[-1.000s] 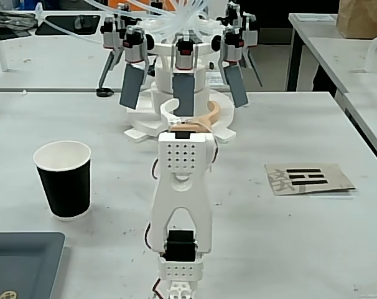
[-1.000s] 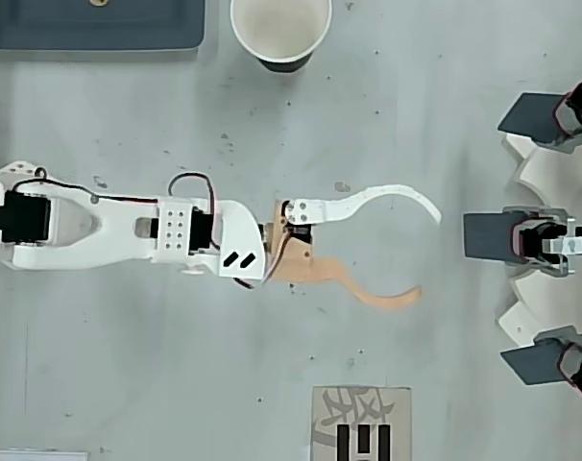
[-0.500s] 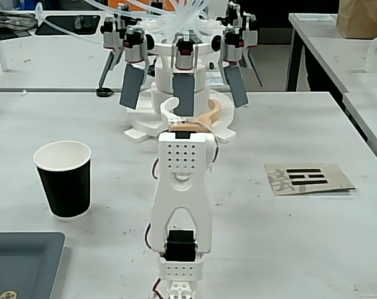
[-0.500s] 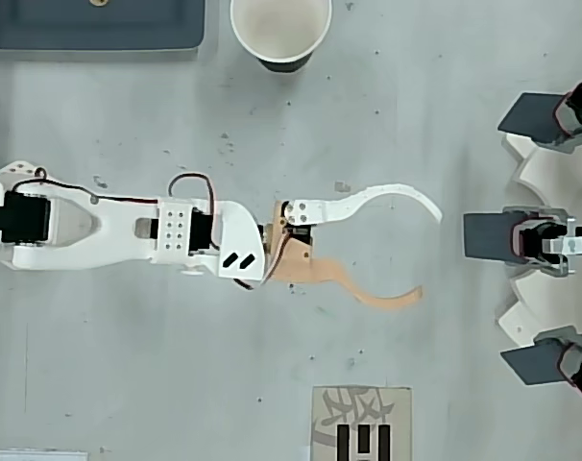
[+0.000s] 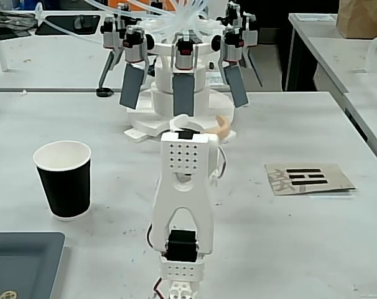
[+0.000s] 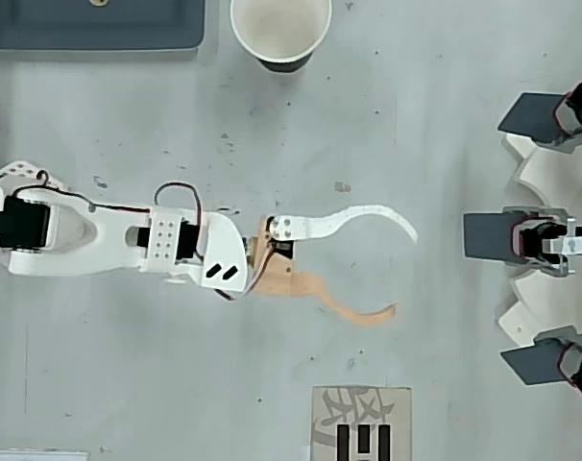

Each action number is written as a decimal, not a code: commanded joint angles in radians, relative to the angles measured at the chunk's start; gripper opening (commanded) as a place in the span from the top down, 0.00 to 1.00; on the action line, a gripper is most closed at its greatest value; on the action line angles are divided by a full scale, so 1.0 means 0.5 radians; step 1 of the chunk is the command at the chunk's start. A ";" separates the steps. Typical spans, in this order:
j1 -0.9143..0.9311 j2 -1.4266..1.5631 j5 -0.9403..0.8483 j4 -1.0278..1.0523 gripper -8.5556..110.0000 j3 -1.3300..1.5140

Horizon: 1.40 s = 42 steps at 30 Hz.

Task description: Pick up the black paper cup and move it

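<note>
The black paper cup (image 5: 65, 179) stands upright on the grey table at the left of the fixed view; its white inside is empty. From above the cup (image 6: 280, 32) sits at the top edge. My gripper (image 6: 404, 272) points right in the overhead view, well below the cup. Its white curved finger (image 6: 368, 213) and tan curved finger (image 6: 353, 309) are spread wide with nothing between them. In the fixed view the white arm (image 5: 184, 205) hides most of the gripper; only the white and tan fingertips peek out behind it.
A white multi-armed device with dark paddles (image 5: 182, 75) stands beyond the gripper, also seen as the device (image 6: 545, 235) at the right from above. A cardboard card with black bars (image 5: 308, 179) lies to the right. A dark tray (image 5: 23, 265) fills the near left corner.
</note>
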 commanded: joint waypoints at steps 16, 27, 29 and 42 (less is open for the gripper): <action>0.052 0.518 0.031 -0.362 0.74 0.586; 0.052 0.721 0.150 -0.571 0.69 1.025; 0.052 0.752 0.172 -0.620 0.68 1.092; 0.040 0.856 0.393 -0.985 0.63 1.436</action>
